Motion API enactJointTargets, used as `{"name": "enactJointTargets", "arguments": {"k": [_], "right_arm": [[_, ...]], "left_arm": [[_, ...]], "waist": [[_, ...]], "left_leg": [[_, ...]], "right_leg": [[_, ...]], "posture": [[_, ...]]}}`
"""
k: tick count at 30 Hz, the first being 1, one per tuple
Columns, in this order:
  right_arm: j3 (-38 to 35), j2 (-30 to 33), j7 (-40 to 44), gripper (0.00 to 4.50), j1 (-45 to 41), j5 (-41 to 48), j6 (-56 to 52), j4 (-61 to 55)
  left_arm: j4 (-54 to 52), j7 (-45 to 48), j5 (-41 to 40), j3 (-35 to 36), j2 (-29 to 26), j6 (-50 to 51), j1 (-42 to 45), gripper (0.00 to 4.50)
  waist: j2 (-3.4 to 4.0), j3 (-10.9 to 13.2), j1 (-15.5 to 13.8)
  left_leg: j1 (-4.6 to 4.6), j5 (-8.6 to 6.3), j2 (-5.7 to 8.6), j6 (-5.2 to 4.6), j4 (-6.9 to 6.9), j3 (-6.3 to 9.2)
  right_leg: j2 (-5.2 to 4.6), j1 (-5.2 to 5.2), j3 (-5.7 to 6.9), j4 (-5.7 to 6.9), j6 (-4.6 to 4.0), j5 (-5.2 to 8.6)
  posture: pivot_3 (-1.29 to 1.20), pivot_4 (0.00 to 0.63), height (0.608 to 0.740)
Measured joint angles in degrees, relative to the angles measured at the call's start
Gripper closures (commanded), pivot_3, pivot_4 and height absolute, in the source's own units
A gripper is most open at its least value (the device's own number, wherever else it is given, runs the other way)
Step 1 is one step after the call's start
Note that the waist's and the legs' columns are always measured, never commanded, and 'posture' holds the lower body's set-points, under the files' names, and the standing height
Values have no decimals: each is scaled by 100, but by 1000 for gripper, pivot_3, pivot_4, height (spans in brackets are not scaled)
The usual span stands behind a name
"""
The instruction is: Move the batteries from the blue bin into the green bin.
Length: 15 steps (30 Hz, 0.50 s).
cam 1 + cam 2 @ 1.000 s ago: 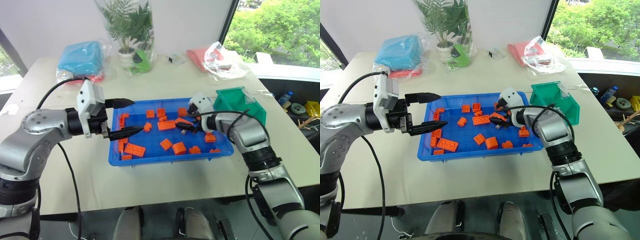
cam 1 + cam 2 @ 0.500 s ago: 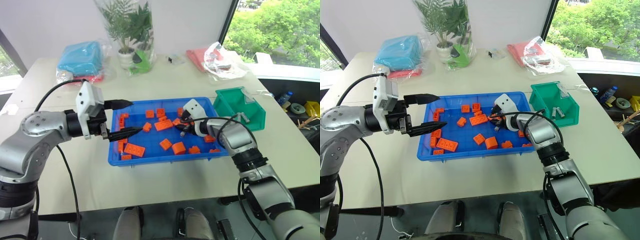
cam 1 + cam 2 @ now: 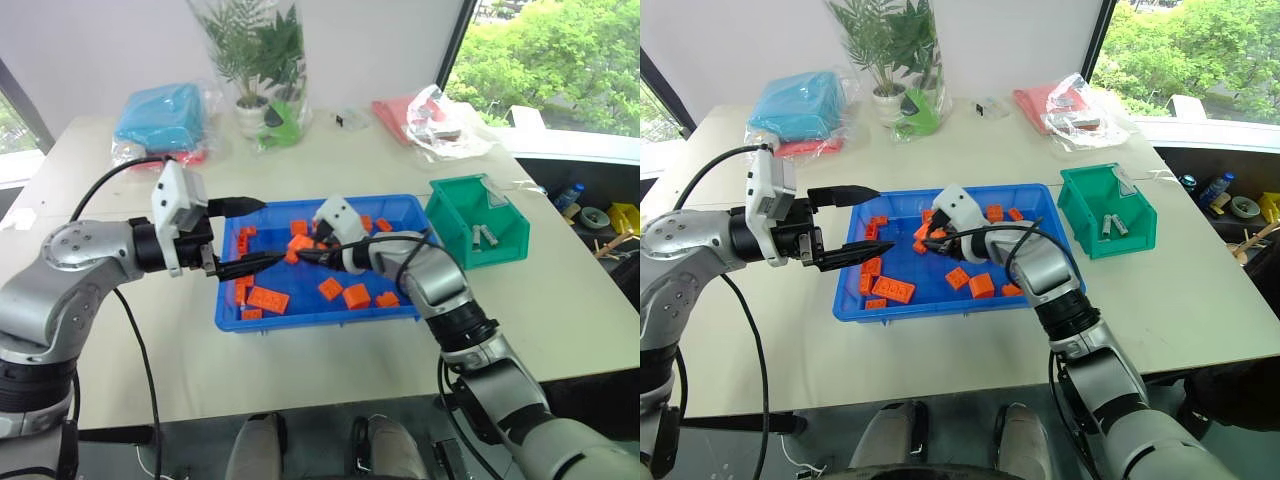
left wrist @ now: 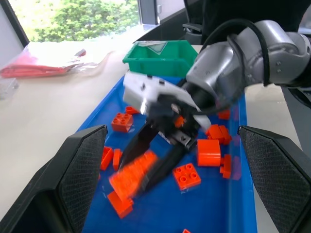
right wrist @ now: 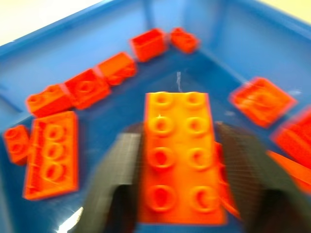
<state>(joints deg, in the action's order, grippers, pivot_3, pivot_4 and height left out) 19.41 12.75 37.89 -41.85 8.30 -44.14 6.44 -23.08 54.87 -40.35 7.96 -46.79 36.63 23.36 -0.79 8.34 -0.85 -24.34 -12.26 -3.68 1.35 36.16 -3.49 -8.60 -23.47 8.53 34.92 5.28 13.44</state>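
Batteries (image 3: 1110, 224) are lying in the green bin (image 3: 1090, 195); right fingers (image 5: 184, 189) are straddling an orange block (image 5: 179, 155), seemingly clearing it; left fingers (image 3: 845, 222) are hovering open, empty.

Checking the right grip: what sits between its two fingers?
A long orange studded plastic block lies between the right end effector's black fingers, per the right wrist view.
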Motion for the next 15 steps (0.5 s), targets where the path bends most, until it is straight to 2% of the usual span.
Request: {"name": "enactJointTargets", "arguments": {"k": [6,8,10,15], "right_arm": [[108,1068,818,906,-238,-153,568,163],[293,1711,1874,906,-532,-206,1363,505],[361,2091,2767,906,-848,-245,2046,978],[625,2162,3980,906,-1513,-657,3901,2559]], "left_arm": [[34,22,14,-2,7,-1,-1,0],[51,43,23,-7,8,-7,-1,0],[83,71,39,-9,8,-45,8,0],[172,96,95,-42,26,-123,203,0]], "waist": [[-2,1,13],[0,2,25],[4,4,30],[-6,-1,81]], "left_leg": [[-2,-6,3,10,0,0],[-2,-6,2,10,-6,-4],[1,-5,1,8,-11,-4],[7,1,-1,0,-14,-9]], "right_leg": [[-1,1,-1,-8,2,1],[0,-2,-1,-13,3,2],[2,-1,-1,-12,4,2],[3,4,-1,1,9,0]], "posture": [[0,150,672],[0,150,672],[0,150,672],[0,150,672]]}}
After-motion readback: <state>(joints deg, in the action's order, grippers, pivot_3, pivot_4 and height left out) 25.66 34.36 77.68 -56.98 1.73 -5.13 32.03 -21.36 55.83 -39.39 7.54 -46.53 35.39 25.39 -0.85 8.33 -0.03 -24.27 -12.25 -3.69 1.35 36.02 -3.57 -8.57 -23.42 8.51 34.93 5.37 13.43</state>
